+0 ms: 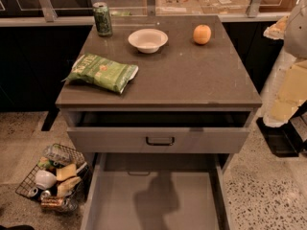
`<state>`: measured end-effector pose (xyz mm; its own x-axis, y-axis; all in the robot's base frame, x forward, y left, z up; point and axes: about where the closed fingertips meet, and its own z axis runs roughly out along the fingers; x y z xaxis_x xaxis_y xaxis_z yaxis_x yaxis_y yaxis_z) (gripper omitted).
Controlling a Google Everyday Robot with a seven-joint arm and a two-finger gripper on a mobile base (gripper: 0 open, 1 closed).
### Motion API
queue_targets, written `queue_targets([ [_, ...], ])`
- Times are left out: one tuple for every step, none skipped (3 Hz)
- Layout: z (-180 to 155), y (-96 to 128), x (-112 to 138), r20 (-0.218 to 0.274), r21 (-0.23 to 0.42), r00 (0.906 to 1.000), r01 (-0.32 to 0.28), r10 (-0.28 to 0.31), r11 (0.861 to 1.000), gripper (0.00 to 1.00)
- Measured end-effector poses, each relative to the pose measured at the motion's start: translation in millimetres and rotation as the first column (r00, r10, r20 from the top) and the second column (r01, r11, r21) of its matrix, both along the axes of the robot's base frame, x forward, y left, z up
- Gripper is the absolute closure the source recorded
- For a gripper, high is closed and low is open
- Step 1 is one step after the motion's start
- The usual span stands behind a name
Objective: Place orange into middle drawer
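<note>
The orange (202,34) sits on the back right of the grey cabinet top (192,80). The middle drawer (153,200) is pulled far out below, and its flat grey floor carries only a shadow. Above it, the top drawer with the grey front and black bar handle (159,141) stands slightly open. My arm (290,90) hangs at the right edge of the view, off the cabinet's right side. My gripper (277,28) shows there, to the right of the orange and apart from it.
A white bowl (147,40) stands left of the orange. A green can (102,19) is at the back left and a green chip bag (102,72) lies front left. A wire basket of items (53,178) sits on the floor at the lower left.
</note>
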<state>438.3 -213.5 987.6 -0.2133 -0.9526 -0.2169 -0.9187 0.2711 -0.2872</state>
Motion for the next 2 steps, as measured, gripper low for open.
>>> queue_targets([
  [0.1,0.0,0.0,0.0,0.0,1.0,0.0,0.0,1.0,0.0],
  [1.8,-2.7,2.8,0.02,0.014,0.9998,0.006,-0.006,1.0,0.0],
])
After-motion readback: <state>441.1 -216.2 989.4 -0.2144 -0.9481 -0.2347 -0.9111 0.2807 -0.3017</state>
